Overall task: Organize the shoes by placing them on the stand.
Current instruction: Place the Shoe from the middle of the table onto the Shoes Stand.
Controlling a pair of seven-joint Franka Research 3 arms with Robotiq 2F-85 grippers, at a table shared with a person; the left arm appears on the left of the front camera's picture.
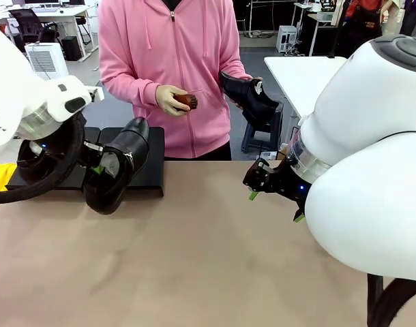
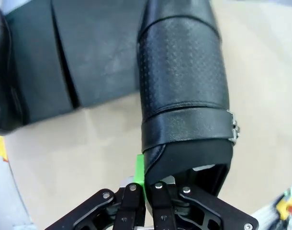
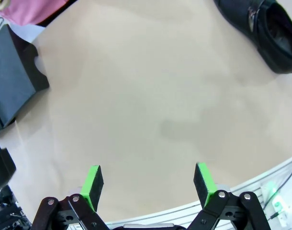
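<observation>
While the left gripper [image 2: 146, 179] is clamped on the heel collar of a black shoe [image 2: 184, 81], we find that shoe held over the table [image 1: 194, 259] with its toe pointing to the far side, just in front of the right panel of the stand [image 1: 155, 170] at the far-left edge. We record the right gripper [image 3: 147, 167] spread wide and empty near the right edge. Beyond the far edge a person [image 1: 167, 68] holds a second shoe [image 1: 252, 99] and a brush [image 1: 186, 101].

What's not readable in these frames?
Left wrist view: left gripper, far finger hidden by the held shoe.
Front view: second shoe on the stand, mostly behind the left arm's cable.
Front view: brush in the person's hand, small, half covered by fingers.
Right wrist view: shoe at the top corner, cut by the edge.
</observation>
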